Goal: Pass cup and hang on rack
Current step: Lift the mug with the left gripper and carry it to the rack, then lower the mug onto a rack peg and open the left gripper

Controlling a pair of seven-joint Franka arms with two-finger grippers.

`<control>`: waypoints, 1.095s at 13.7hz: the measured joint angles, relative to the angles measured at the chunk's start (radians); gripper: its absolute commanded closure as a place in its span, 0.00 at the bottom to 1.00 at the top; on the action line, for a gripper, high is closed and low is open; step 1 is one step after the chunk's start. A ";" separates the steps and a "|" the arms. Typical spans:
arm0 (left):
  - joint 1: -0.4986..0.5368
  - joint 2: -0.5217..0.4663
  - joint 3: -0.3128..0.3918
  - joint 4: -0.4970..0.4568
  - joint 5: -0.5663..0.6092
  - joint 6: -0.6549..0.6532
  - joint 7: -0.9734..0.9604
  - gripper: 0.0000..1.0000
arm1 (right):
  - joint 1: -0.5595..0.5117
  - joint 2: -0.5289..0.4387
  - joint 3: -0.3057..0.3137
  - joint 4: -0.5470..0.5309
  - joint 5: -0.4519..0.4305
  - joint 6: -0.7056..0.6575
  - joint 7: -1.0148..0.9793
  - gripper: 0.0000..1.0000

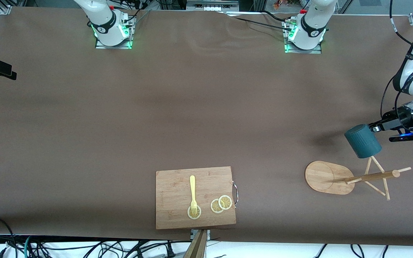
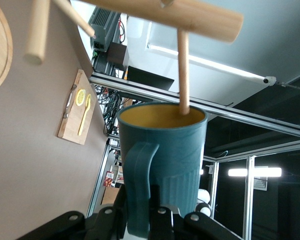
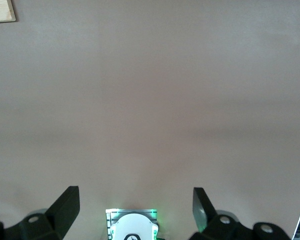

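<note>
Bamboo board (image 1: 177, 186); L gripper (image 2: 152, 215) clamps ribbed teal cup (image 1: 362, 141), peg seemingly inside; R gripper (image 3: 135, 205) agape.

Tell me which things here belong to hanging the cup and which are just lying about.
In the job: cup, held by the shut left gripper; rack, a peg reaching into the cup; the open right gripper waits.

Lying about: cutting board, fork, lemon slices.
</note>
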 measured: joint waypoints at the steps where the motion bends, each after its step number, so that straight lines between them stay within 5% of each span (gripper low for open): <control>1: 0.000 0.000 0.000 0.007 -0.003 0.000 -0.005 1.00 | 0.000 0.000 0.000 0.000 0.000 0.000 0.000 0.00; 8: 0.003 0.001 0.000 0.036 -0.003 0.000 -0.061 1.00 | 0.000 0.000 0.000 0.000 0.000 0.000 0.000 0.00; 15: 0.009 0.091 0.003 0.185 -0.003 0.000 -0.118 1.00 | 0.000 0.000 0.000 0.000 0.000 0.000 0.000 0.00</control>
